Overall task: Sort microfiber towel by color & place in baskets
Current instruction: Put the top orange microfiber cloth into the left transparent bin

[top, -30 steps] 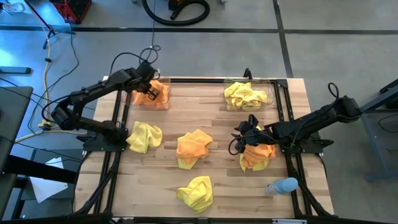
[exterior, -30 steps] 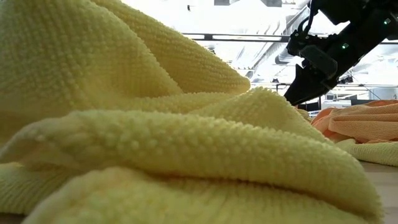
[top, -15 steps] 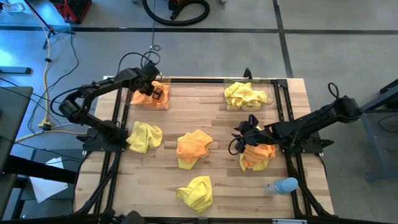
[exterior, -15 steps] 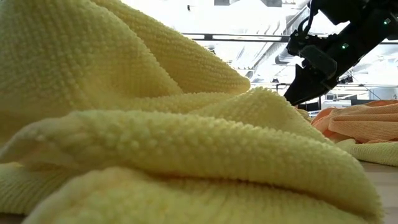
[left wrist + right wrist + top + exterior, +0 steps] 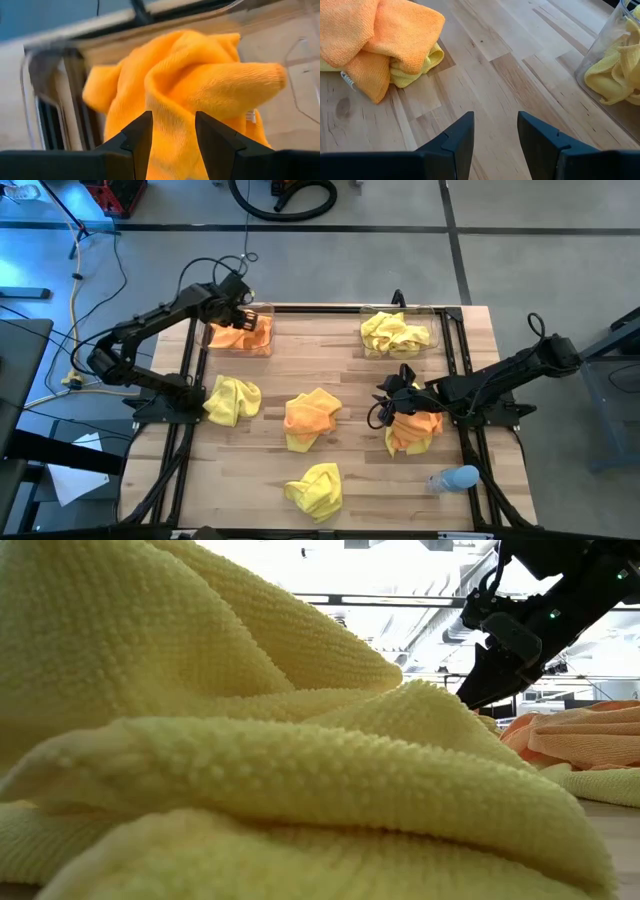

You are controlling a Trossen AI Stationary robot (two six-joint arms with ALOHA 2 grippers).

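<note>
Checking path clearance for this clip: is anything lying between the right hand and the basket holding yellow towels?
Nothing visible does. The right hand hangs open over bare wood beside the orange-and-yellow pile. In the right wrist view only bare tabletop lies between its fingers and the clear basket with yellow towels.

Left gripper (image 5: 243, 313) hung open over far-left basket (image 5: 262, 345); orange towel (image 5: 190, 95) filled space just ahead of fingers, clear walls close on both sides. Right gripper (image 5: 384, 402) open above bare wood (image 5: 490, 85); free lane ahead. To one side, orange-and-yellow pile (image 5: 380, 40); to other, basket wall (image 5: 600, 50) with yellow towel (image 5: 615, 70). Behind it, orange cloth (image 5: 412, 430). Low view blocked by yellow cloth (image 5: 250, 740).
</note>
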